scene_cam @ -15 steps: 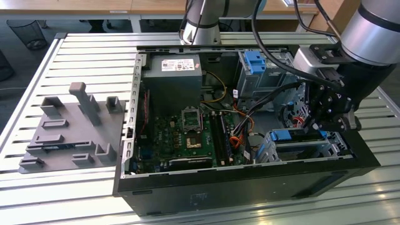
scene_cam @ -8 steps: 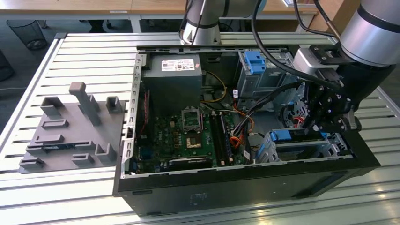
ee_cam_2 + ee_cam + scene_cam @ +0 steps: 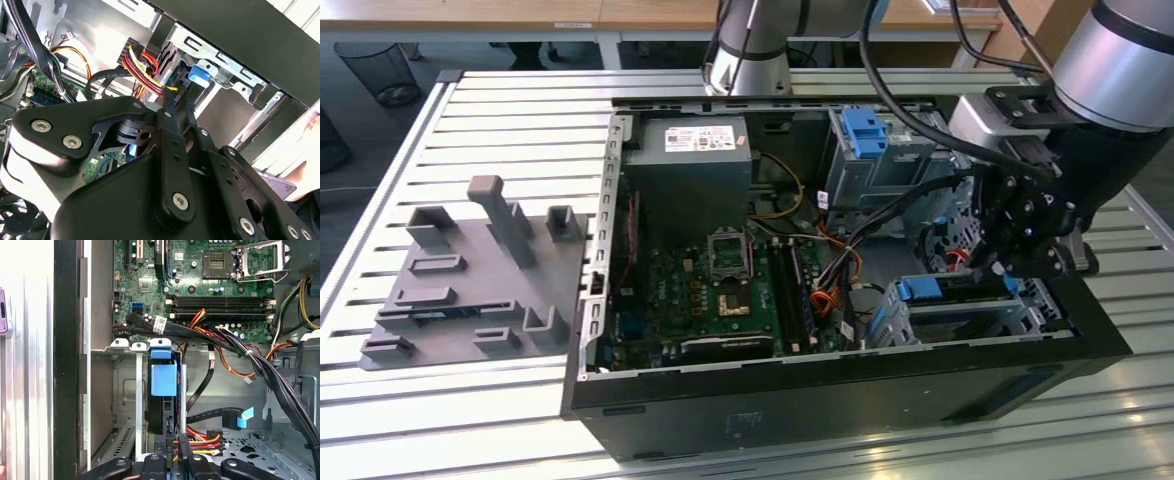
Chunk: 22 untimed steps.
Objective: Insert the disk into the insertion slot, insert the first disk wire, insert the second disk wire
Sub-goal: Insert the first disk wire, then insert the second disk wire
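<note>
Where the ribbed aluminium table (image 3: 494,110) runs across the exterior view, an open black steel case (image 3: 827,400) is seen lying on its side. A silver-and-grey arm (image 3: 1121,60) is reached into the case from the exterior view's right. A matt grey moulded fixture (image 3: 454,290) with upright pegs and slots is set on the table, apart from the case on the exterior view's left.

Inside the case a boxy grey power supply (image 3: 687,175) and a green motherboard (image 3: 720,290) are housed. An upright grey bay (image 3: 874,160) is noted in the far part of the case.

The slot (image 3: 987,315), a box of bright perforated sheet metal, is fixed in the case corner nearest the camera on the exterior view's right. The disk (image 3: 947,290) is held inside it. In the first wrist view the disk (image 3: 164,380) is seen edge-on, dark and flat, with a smooth blue plastic carrier on its end, between the slot's walls (image 3: 125,385).

The gripper (image 3: 994,268) is lowered at the disk's end. In both wrist views its black, bolted fingers (image 3: 167,115) are drawn almost together on a small black plug (image 3: 179,440) fed by red, yellow and black wires (image 3: 205,440). The plug is held just beside the carrier; whether it is seated cannot be told.

A flat black cable (image 3: 220,415) with a blue-tabbed end is left loose on the case's perforated floor nearby.
</note>
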{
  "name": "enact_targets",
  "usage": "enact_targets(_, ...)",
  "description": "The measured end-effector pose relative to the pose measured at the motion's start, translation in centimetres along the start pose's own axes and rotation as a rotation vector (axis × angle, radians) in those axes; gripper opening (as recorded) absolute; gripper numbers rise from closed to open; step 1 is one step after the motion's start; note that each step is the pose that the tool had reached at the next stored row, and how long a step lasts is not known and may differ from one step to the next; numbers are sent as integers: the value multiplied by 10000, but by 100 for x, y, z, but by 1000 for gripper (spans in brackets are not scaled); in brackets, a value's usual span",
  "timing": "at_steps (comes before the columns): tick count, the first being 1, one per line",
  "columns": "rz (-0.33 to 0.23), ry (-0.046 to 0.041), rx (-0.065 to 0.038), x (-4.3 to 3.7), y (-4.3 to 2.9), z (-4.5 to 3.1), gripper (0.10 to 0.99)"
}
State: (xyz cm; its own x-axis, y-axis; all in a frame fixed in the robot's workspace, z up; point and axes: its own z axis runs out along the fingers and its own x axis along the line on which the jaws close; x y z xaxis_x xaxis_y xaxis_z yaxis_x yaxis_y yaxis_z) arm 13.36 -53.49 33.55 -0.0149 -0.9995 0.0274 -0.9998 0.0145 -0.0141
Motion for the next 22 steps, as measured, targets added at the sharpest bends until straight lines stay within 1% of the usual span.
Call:
enact_targets(4, 0, -1, -4, 1, -1, -24, 224)
enact_targets(6, 0, -3, -4, 1, -1, -28, 106)
enact_targets(22, 0, -12, -4, 1, 2, -33, 106)
